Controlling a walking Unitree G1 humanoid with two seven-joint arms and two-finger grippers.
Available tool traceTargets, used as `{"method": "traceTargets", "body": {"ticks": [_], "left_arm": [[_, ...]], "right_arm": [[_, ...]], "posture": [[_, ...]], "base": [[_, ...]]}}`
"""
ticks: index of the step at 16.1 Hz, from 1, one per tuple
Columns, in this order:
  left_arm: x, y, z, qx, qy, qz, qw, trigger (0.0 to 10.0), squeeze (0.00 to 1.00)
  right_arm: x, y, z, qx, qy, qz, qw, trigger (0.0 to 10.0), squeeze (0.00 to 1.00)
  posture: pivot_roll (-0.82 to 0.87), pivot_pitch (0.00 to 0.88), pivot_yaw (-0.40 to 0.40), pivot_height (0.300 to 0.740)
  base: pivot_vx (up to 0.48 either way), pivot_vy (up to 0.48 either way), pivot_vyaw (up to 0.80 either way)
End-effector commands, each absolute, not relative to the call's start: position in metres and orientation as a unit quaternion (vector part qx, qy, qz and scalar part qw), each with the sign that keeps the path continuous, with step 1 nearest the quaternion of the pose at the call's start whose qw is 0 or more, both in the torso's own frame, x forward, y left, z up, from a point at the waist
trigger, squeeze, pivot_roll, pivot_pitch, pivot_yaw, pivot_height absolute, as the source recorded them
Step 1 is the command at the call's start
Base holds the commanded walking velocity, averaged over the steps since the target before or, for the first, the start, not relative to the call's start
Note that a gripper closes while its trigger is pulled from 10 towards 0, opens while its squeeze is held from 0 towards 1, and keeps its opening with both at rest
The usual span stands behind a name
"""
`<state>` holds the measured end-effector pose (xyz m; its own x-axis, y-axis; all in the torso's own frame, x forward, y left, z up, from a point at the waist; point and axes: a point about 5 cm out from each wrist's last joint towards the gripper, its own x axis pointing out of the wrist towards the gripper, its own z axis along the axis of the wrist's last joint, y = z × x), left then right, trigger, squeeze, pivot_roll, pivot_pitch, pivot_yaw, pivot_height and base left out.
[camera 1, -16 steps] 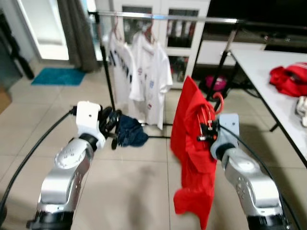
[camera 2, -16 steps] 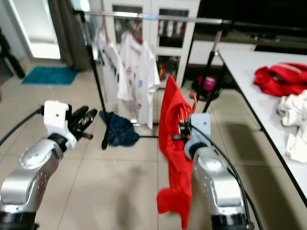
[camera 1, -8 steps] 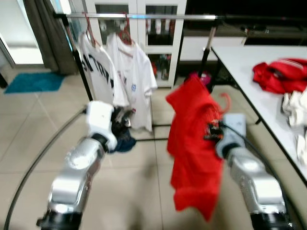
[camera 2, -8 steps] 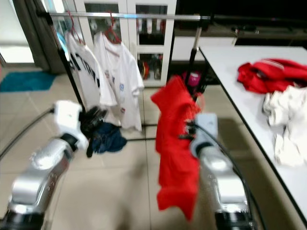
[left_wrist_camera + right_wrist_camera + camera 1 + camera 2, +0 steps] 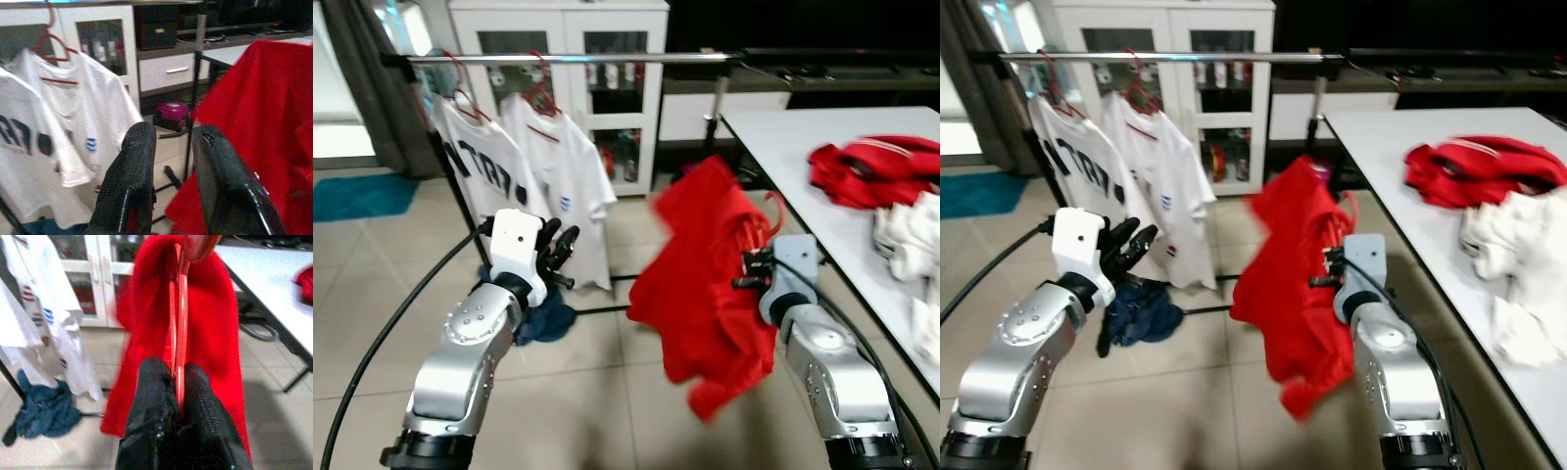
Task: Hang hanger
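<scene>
The right hand (image 5: 177, 382) is closed on the red hanger (image 5: 178, 313), whose wire is pinched between the two black fingers (image 5: 152, 391). A red garment (image 5: 705, 294) is draped on that hanger and is held in front of the robot, below the clothes rail (image 5: 568, 59) and near the table (image 5: 783, 137). The left hand (image 5: 171, 161) is raised to the left of the garment; its fingers are slightly parted and nothing is held. Two white shirts (image 5: 558, 176) are hung on red hangers on the rail. A dark blue cloth (image 5: 1141, 313) is seen on the floor beneath them. Red and white clothes (image 5: 1479, 176) are piled on the table.
</scene>
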<state>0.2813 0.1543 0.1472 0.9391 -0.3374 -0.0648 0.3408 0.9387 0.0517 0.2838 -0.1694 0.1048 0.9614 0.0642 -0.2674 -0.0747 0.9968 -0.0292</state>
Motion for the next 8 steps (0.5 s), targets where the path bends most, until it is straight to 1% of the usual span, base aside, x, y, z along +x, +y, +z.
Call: {"method": "traceTargets", "body": {"ticks": [1, 8], "left_arm": [[0.2823, 0.1598, 0.1489, 0.034, 0.027, -0.163, 0.986, 10.0, 0.00], [0.2803, 0.1580, 0.1475, 0.030, 0.027, -0.160, 0.986, 10.0, 0.00]], "right_arm": [[0.2875, -0.1612, 0.1158, -0.019, 0.105, 0.046, 0.993, 10.0, 0.00], [0.2894, -0.1651, 0.1197, -0.028, 0.094, 0.046, 0.994, 10.0, 0.00]], "posture": [[-0.06, 0.000, -0.009, 0.740], [-0.07, 0.000, -0.028, 0.740]], "base": [[0.394, 0.000, 0.00], [0.396, 0.000, 0.00]]}}
